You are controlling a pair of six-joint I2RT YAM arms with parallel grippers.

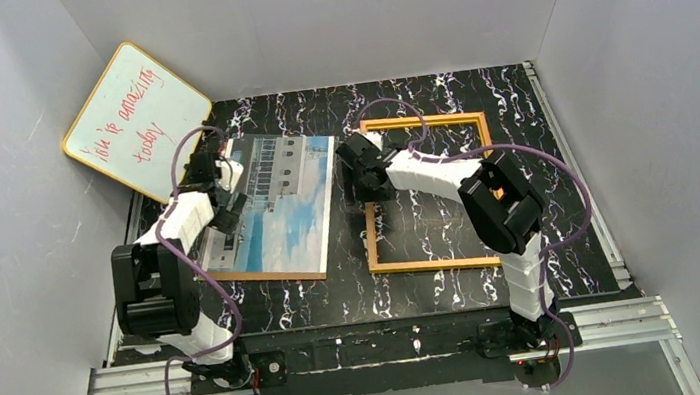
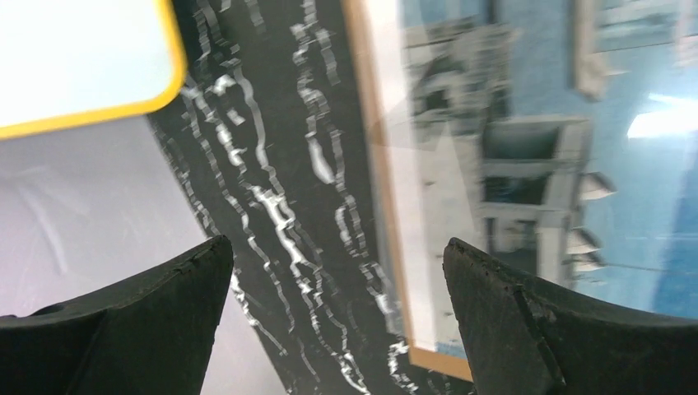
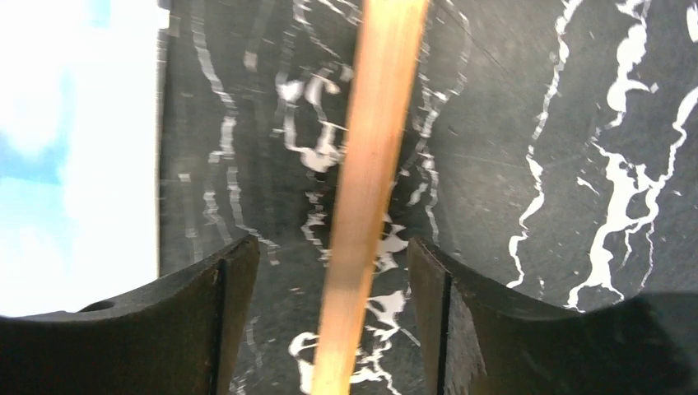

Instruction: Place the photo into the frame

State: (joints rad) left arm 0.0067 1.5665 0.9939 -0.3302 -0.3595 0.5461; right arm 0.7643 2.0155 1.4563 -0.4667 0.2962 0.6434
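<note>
The photo (image 1: 282,206) lies face up on the tabletop (image 1: 358,297), just left of the frame (image 1: 435,265), not yet inside it. Your left gripper (image 2: 333,255) stands wide open astride the photo's left edge; your right gripper (image 3: 333,247) is open astride the frame's left rail, holding nothing. Next, I think, you must pinch the thin photo edge carefully.

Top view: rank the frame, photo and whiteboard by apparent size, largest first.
1. frame and photo: nearly alike, photo partly hidden, so unranked.
2. whiteboard: smallest, though leaning farther back.
</note>
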